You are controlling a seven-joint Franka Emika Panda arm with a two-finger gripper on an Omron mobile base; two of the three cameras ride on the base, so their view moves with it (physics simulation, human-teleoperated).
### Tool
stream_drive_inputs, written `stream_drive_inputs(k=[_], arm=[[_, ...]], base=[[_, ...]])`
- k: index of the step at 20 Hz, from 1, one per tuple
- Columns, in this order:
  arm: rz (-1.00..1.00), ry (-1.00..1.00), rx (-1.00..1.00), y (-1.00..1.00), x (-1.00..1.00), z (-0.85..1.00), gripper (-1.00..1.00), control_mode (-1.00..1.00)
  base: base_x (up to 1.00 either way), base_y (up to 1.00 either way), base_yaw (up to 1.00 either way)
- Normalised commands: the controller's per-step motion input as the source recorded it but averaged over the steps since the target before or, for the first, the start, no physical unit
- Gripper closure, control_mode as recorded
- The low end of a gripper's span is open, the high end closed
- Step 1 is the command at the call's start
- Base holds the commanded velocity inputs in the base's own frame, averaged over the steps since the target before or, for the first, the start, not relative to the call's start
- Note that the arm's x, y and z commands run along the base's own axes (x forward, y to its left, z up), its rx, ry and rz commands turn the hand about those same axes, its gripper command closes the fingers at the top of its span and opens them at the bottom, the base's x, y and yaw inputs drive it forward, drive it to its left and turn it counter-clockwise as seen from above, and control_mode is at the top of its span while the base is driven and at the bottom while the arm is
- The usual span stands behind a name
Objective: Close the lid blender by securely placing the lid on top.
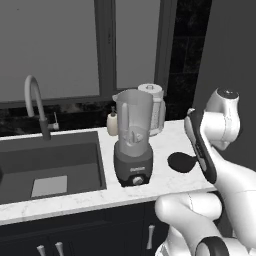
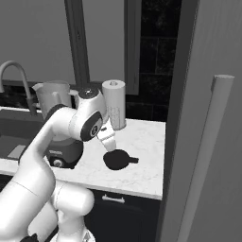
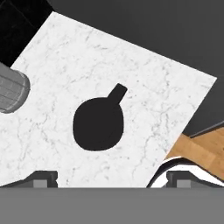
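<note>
Black lid (image 3: 98, 124) lies flat on marble counter (image 3: 148, 87).

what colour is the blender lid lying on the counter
Black; the lid shows best in the hand view.

The lid (image 1: 181, 162) lies flat on the tabletop (image 1: 165, 142), right of the blender (image 1: 133, 140) and apart from it. My tool (image 3: 112, 179) hangs above the lid. The sink (image 1: 50, 165) sits left of the blender; behind it stands what may be a bottle (image 1: 112, 123).
</note>
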Motion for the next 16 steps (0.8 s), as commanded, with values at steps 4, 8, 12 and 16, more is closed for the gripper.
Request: stream_drive_inputs(k=[4,8,12,16], arm=[[-0.29,0.07,0.17,-0.44,0.0,-0.23,-1.0,-1.0],[-0.22,0.13,0.07,-0.27,0.05,-0.16,-1.0,-1.0],[-0.2,0.16,0.01,-0.16,0.09,-0.18,-1.0,-1.0],[-0.14,0.18,0.0,-0.1,0.07,-0.21,-1.0,-1.0]], base=[[0.0,0.0,0.0],[0.0,0.0,0.0],[0.0,0.0,0.0],[0.0,0.0,0.0]])
